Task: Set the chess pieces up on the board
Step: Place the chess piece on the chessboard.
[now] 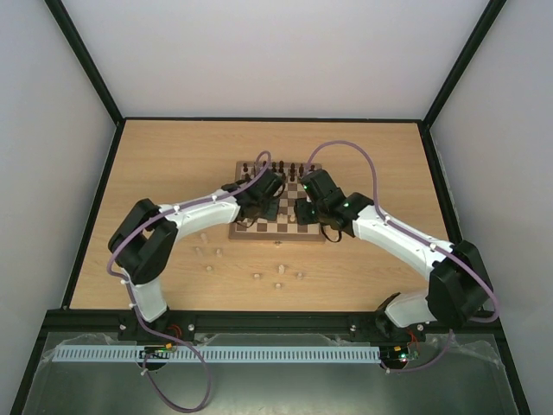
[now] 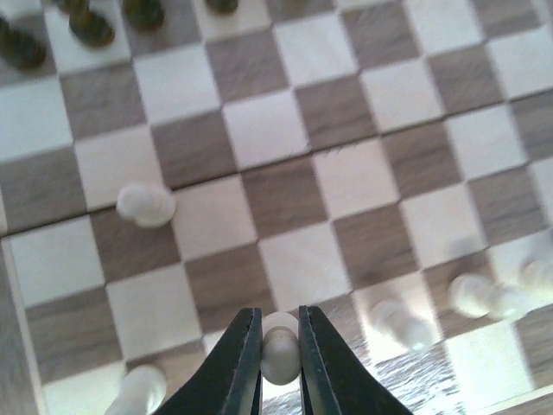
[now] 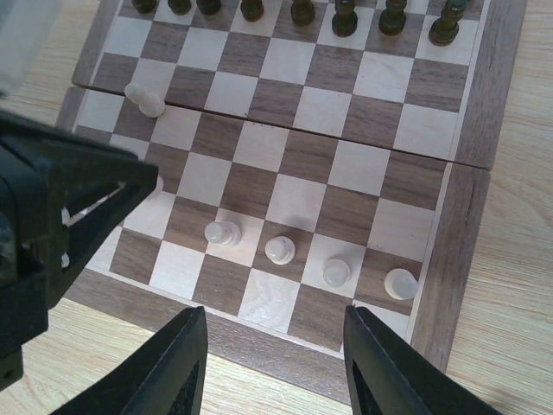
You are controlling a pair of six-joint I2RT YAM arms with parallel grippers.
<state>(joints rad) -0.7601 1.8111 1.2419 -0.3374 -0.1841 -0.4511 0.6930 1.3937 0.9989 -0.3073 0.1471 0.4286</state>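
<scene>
On the desk, setup part done: some pale men placed, several loose.
Left of centre, loose chess pieces (image 1: 208, 267) lie on the desk (image 1: 173, 164) near of the board (image 3: 484, 86). The left gripper (image 2: 279, 328) is closed on one chess piece (image 2: 280, 359) above the near rows. Four pale ones stand near right, and one stands upright at mid-left. Dark pieces (image 3: 346, 17) fill the far row. The right gripper (image 3: 275, 363) is partly open and empty, crowding the near edge.

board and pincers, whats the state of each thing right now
left pincer, shut on a pale piece
right pincer, open, empty
board, unfolded flat on the table
four pale pieces in a row, upright
dark pieces, standing along the far edge
loose pale pieces, off the board on the table
</scene>
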